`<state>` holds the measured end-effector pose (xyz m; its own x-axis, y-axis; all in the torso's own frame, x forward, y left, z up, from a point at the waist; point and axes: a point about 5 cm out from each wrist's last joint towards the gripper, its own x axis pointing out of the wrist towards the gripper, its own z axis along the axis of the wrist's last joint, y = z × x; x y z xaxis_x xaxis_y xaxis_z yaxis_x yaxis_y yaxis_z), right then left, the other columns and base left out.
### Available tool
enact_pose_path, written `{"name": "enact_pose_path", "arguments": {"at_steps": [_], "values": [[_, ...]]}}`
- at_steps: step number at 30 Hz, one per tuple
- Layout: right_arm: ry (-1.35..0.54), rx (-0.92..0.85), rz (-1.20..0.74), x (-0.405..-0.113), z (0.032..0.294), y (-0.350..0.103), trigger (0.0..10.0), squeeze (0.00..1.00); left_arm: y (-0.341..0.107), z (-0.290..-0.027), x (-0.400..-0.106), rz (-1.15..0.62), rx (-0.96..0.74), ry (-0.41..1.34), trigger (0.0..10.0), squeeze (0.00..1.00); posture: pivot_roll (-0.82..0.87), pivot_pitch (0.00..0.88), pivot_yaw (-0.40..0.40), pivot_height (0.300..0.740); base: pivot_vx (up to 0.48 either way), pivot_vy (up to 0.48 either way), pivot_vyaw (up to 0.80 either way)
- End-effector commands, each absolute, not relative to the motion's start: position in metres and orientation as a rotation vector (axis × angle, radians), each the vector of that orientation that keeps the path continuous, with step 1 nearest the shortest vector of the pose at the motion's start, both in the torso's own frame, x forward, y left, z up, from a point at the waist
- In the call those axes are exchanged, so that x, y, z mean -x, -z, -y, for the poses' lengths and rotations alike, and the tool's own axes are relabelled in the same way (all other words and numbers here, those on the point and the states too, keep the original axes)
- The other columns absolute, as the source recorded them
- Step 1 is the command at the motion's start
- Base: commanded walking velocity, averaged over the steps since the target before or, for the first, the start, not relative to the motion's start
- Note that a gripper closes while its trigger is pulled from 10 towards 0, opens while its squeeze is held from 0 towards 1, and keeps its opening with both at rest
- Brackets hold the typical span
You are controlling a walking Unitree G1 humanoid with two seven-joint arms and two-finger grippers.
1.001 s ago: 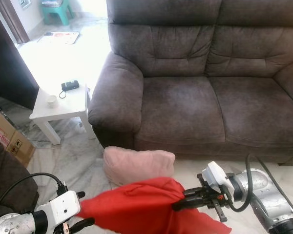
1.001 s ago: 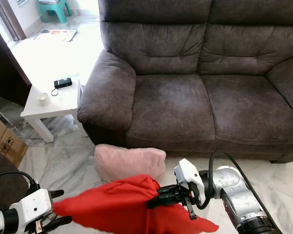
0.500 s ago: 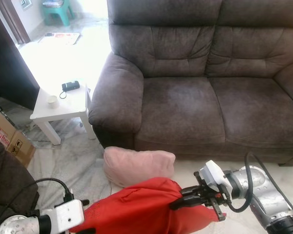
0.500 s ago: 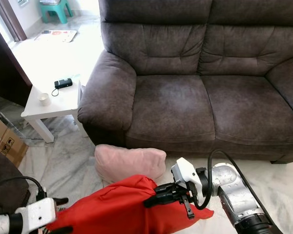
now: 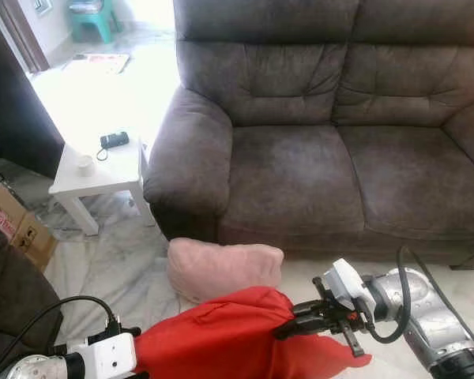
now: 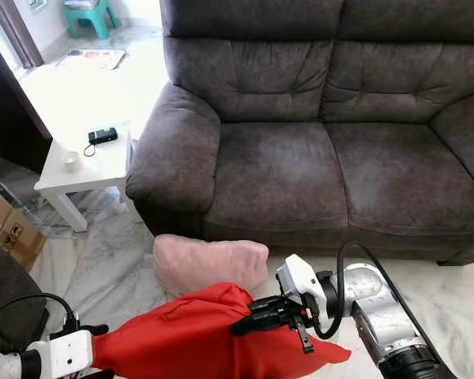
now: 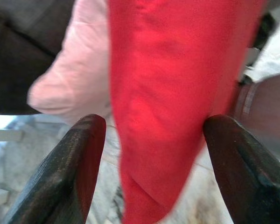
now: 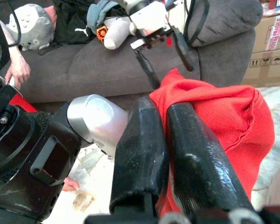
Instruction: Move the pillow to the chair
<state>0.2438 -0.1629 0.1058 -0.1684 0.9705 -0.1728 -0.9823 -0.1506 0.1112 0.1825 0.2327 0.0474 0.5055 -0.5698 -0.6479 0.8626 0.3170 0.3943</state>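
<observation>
**Red pillow held by the right tool, in front of the sofa**

The red pillow (image 6: 193, 335) hangs above the floor (image 5: 134, 260), directly in front of the sofa (image 5: 300, 166) and below its left armrest. It sags between the two arms.

Right tool (image 6: 249, 317): fingers together, clamped on the right end of the red pillow. In the right wrist view both fingers (image 8: 144, 144) lie side by side with red fabric bunched against them.

Left tool (image 7: 149, 154): fingers apart, one on each side of the pillow's hanging fold; the left wrist view shows daylight between each finger and the fabric. Its white wrist housing sits at the pillow's left end, low in the head views; whether the pillow rests on it cannot be told.

A pink pillow (image 5: 221, 267) lies on the floor against the sofa's front, just behind the red one.

A white side table (image 5: 95, 170) stands beside the sofa's left armrest, carrying a small cup (image 5: 84, 163) and a black device (image 5: 114, 140). A cardboard box (image 5: 12, 225) sits left of the table.
</observation>
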Motion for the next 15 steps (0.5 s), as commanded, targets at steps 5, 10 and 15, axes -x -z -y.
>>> {"name": "enact_pose_path", "arguments": {"at_steps": [5, 10, 15], "values": [[-1.765, 0.073, -0.085, -0.248, 0.158, -0.129, 10.0, 0.0, -0.027, -0.235, -0.182, -0.485, -0.754, 0.977, 10.0, 0.0, 0.12, 0.106, -0.009, 0.74, 0.0, 0.0, 0.0], [-1.761, 0.073, -0.083, -0.248, 0.16, -0.13, 10.0, 0.0, -0.014, -0.234, -0.179, -0.515, -0.71, 0.976, 10.0, 0.0, 0.11, 0.109, -0.01, 0.74, 0.0, 0.0, 0.0], [-1.755, 0.071, -0.085, -0.249, 0.161, -0.13, 10.0, 0.0, -0.007, -0.234, -0.177, -0.545, -0.691, 0.988, 10.0, 0.0, 0.11, 0.113, -0.011, 0.74, 0.0, 0.0, 0.0]]}}
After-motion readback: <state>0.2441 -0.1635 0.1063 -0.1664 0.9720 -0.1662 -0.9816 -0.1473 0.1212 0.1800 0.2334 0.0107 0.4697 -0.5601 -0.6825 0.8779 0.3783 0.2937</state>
